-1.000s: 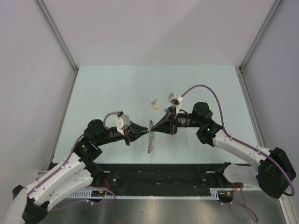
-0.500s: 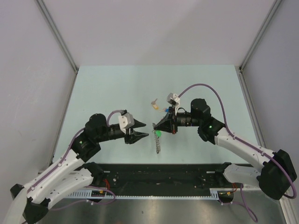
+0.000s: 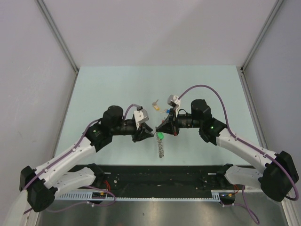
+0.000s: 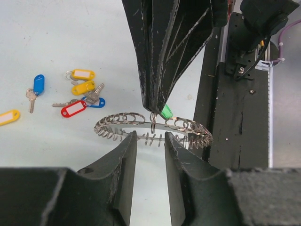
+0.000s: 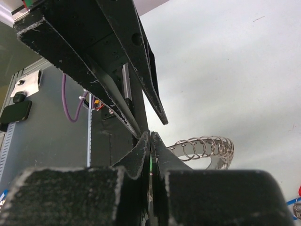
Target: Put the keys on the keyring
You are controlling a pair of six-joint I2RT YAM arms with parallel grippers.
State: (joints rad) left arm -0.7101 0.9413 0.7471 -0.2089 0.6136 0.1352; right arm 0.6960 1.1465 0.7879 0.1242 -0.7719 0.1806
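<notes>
The keyring [image 3: 161, 147] hangs as a floppy silver band below my right gripper [image 3: 158, 131]. In the right wrist view that gripper [image 5: 150, 134] is shut on a green-tagged key [image 5: 150, 165], a green sliver between its pads, with the keyring [image 5: 207, 147] curling off to the right. In the left wrist view the green tag [image 4: 166, 111] and a small ring show at the shut right fingers [image 4: 155, 70], with the keyring [image 4: 188, 129] slung beneath. My left gripper [image 4: 149, 137] stands open just short of the keyring's near edge, nothing between its fingers. Loose keys [image 4: 75, 108] lie on the table.
Several loose keys with blue, yellow and red tags [image 3: 161, 108] lie on the pale green table [image 3: 108, 89] behind the grippers. The black rail [image 3: 164, 174] runs along the near edge, close beside the hanging keyring [image 4: 235, 117]. Grey walls close the sides and back.
My left gripper has let go of the keyring, opened, drawn back, then moved up beside it again. The keyring now hangs from the right gripper, slightly further right.
</notes>
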